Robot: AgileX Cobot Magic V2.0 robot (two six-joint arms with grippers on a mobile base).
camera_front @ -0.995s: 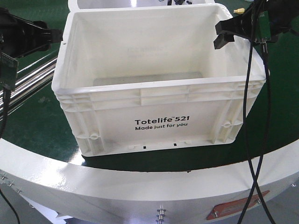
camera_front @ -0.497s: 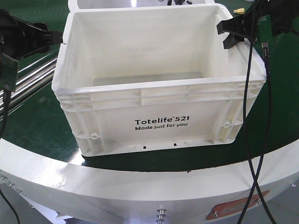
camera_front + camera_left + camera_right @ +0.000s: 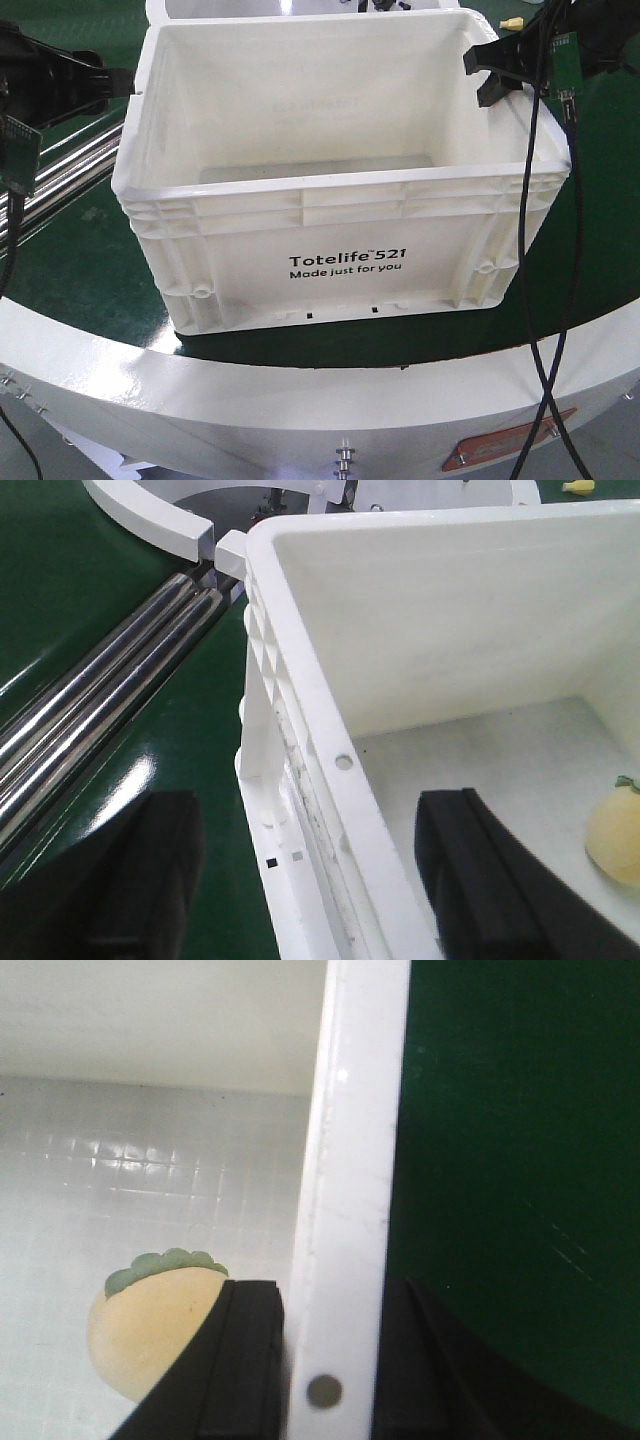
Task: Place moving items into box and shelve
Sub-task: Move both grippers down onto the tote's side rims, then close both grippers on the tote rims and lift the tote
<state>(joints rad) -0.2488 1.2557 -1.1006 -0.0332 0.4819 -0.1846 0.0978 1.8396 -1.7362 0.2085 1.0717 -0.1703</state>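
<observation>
white box (image 3: pixel 340 255) on green worktop (image 3: pixel 80 270), yellow plush (image 3: pixel 150 1340) lying inside. left gripper (image 3: pixel 300 875) spread astride left wall; right gripper (image 3: pixel 330 1360) looks pinched on right rim. box seems stiff, light, slick-walled: best held at ribbed rim, both sides level.

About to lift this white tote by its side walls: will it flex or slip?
The box looks stiff: ribbed rim and sides, so probably little flex. Likely light: only one small yellow plush shows inside. Its smooth wall might slip in the right gripper.
</observation>
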